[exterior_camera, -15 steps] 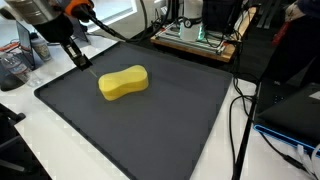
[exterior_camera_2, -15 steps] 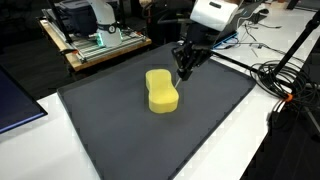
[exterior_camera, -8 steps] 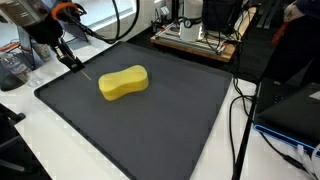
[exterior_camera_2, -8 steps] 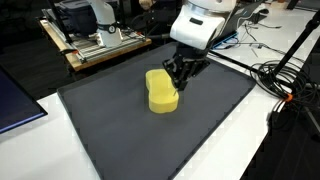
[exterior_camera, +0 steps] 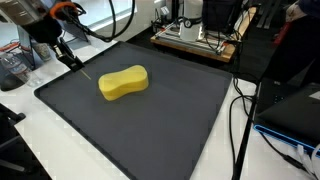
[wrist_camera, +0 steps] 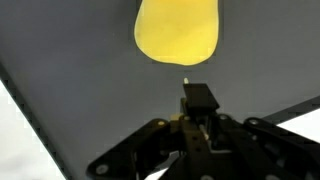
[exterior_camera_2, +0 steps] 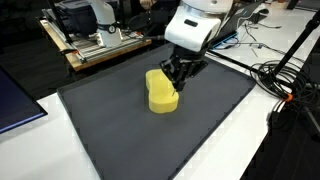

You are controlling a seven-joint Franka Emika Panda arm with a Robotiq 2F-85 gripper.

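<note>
On a white tabletop, a dark grey flat mat carries a yellow peanut-shaped foam sponge, which lies flat near the mat's middle. The black tool hangs over the mat near one end of the sponge, not touching it. In the wrist view the tool is nearly closed, fingers gripping a thin stick, the sponge just ahead

Sponge top cut off by the wrist view's upper edge, one end partly hidden behind the pincer in an exterior view, arm cropped at the top corner, nearby clutter too small to name
</note>
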